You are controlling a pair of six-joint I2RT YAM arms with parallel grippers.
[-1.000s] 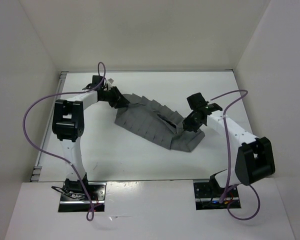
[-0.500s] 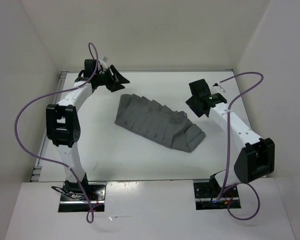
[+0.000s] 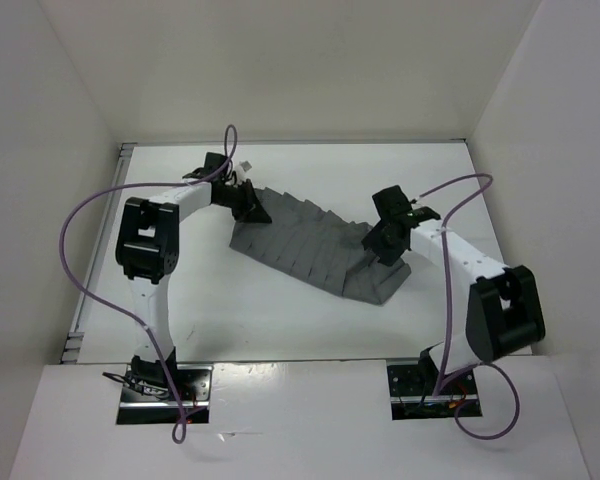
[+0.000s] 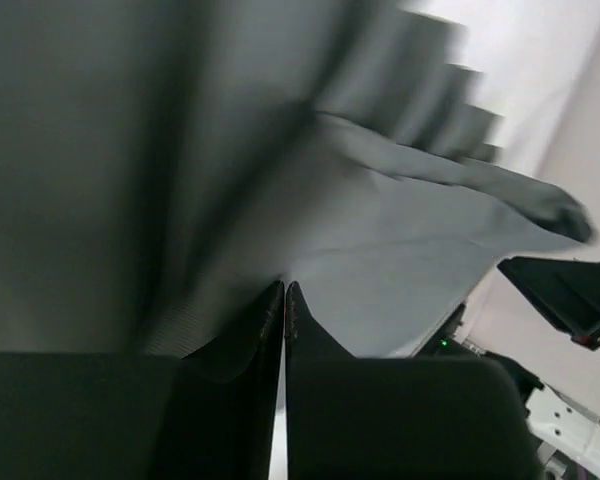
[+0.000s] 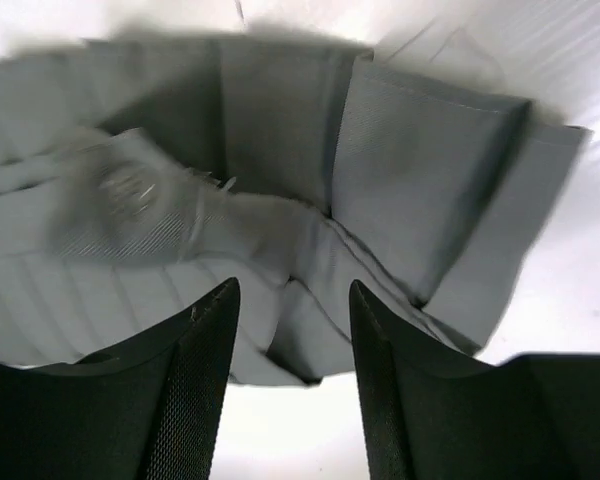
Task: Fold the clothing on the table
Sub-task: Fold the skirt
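Note:
The clothing point(image 3: 300, 240), a grey pleated garment, lies crumpled in a slanted strip on the white table point(image 3: 280, 320). My left gripper point(image 3: 255, 208) is at its far-left edge. In the left wrist view its jaws point(image 4: 284, 287) are pressed together, with the clothing point(image 4: 380, 250) pinched at the tips. My right gripper point(image 3: 380, 245) hovers over the garment's right end. In the right wrist view it point(image 5: 294, 287) stands open, a fold of the clothing point(image 5: 280, 150) lying between and below the fingers point(image 5: 195, 360), with nothing held.
White upright walls point(image 3: 70, 100) close in the table on the left, back and right. Purple cables point(image 3: 90, 215) loop off both arms. The right arm's black end point(image 4: 570, 290) shows at the edge of the left wrist view.
Half a second ago both arms were raised clear of the garment. Both have come back over it. The left jaws have closed at its edge; the right jaws have opened.

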